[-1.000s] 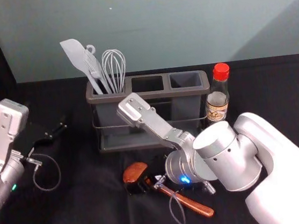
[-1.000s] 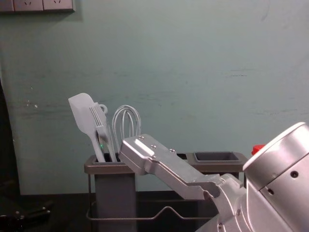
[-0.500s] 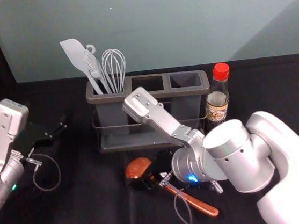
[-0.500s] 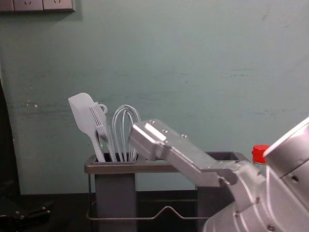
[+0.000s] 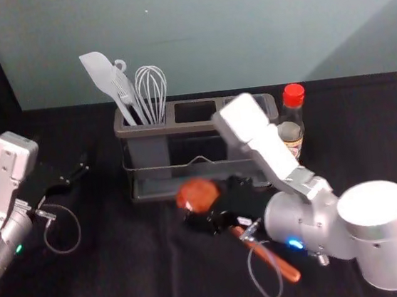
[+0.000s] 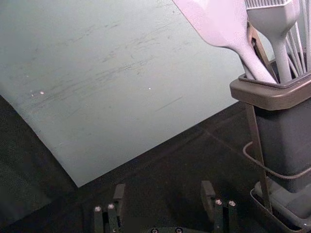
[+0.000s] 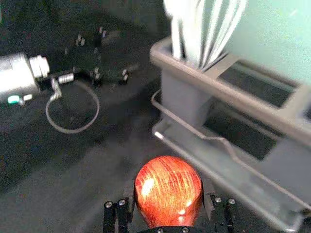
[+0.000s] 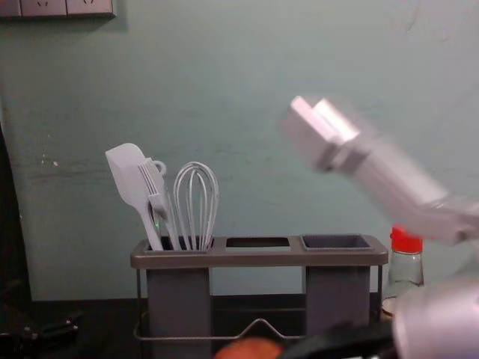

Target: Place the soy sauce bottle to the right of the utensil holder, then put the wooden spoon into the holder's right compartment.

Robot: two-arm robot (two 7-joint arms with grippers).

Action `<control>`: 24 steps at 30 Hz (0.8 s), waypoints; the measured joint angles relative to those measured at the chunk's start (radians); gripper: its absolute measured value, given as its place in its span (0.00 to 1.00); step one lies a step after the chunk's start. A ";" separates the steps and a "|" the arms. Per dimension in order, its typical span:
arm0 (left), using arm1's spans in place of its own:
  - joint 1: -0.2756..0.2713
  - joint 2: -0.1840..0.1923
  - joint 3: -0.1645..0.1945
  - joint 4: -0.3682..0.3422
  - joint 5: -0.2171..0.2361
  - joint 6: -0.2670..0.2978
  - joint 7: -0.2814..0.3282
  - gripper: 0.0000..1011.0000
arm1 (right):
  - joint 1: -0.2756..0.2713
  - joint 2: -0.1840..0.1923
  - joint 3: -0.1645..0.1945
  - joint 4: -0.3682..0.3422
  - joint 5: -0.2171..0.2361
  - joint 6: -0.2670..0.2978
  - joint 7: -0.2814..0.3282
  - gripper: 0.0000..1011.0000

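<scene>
In the head view, the soy sauce bottle stands right of the utensil holder, near the bench's far edge; the right end effector pinches the wooden spoon near its head, presumably for handle-first entry. Left wrist view: the idle left end effector, left of the holder, is spread.

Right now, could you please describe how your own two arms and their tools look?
My left arm and right arm are silvery-white with rounded joints. The left tool and right tool are black with small metal screws. Beside each tool is a looped grey cable. The left arm shows a small green light, the right arm a blue light.
</scene>
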 joint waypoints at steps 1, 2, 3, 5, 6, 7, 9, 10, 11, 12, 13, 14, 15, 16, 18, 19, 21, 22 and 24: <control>0.000 0.000 0.000 0.000 0.000 0.000 0.000 0.99 | -0.015 0.000 0.008 -0.015 0.000 -0.012 -0.009 0.83; 0.000 0.000 0.000 0.000 0.000 0.000 0.000 0.99 | -0.026 -0.001 0.015 -0.028 0.000 -0.024 -0.019 0.83; 0.000 0.000 0.000 0.000 0.000 0.000 0.000 0.99 | -0.036 -0.002 0.021 -0.040 0.000 -0.033 -0.028 0.83; 0.000 0.000 0.000 0.000 0.000 0.000 0.000 0.99 | -0.073 -0.008 0.044 -0.076 -0.002 -0.069 -0.058 0.83; 0.000 0.000 0.000 0.000 0.000 0.000 0.000 0.99 | -0.085 -0.010 0.052 -0.086 -0.002 -0.082 -0.066 0.83; 0.000 0.000 0.000 0.000 0.000 0.000 0.000 0.99 | -0.109 -0.016 0.070 -0.104 -0.001 -0.114 -0.086 0.83; 0.000 0.000 0.000 0.000 0.000 0.000 0.000 0.99 | -0.139 -0.024 0.091 -0.123 0.000 -0.162 -0.112 0.83; 0.000 0.000 0.000 0.000 0.000 0.000 0.000 0.99 | -0.151 -0.027 0.099 -0.130 0.001 -0.182 -0.121 0.83; 0.000 0.000 0.000 0.000 0.000 0.000 0.000 0.99 | -0.162 -0.030 0.105 -0.135 0.001 -0.201 -0.131 0.83; 0.000 0.000 0.000 0.000 0.000 0.000 0.000 0.99 | -0.172 -0.033 0.112 -0.140 0.001 -0.222 -0.142 0.83; 0.000 0.000 0.000 0.000 0.000 0.000 0.000 0.99 | -0.194 -0.042 0.125 -0.150 0.001 -0.269 -0.167 0.83; 0.000 0.000 0.000 0.000 0.000 0.000 0.000 0.99 | -0.208 -0.046 0.131 -0.156 0.000 -0.297 -0.179 0.83; 0.000 0.000 0.000 0.000 0.000 0.000 0.000 0.99 | -0.219 -0.049 0.135 -0.160 0.000 -0.327 -0.193 0.83; 0.000 0.000 0.000 0.000 0.000 0.000 0.000 0.99 | -0.241 -0.053 0.143 -0.169 0.000 -0.388 -0.212 0.83; 0.000 0.000 0.000 0.000 0.000 0.000 0.000 0.99 | -0.260 -0.056 0.149 -0.177 0.000 -0.449 -0.229 0.83; 0.000 0.000 0.000 0.000 0.000 0.000 0.000 0.99 | -0.270 -0.056 0.151 -0.181 0.000 -0.476 -0.235 0.83; 0.000 0.000 0.000 0.000 0.000 0.000 0.000 0.99 | -0.289 -0.054 0.155 -0.186 0.005 -0.555 -0.247 0.83; 0.000 0.000 0.000 0.000 0.000 0.000 0.000 0.99 | -0.296 -0.051 0.156 -0.186 0.009 -0.592 -0.249 0.83; 0.000 0.000 0.000 0.000 0.000 0.000 0.000 0.99 | -0.302 -0.046 0.157 -0.186 0.013 -0.631 -0.251 0.83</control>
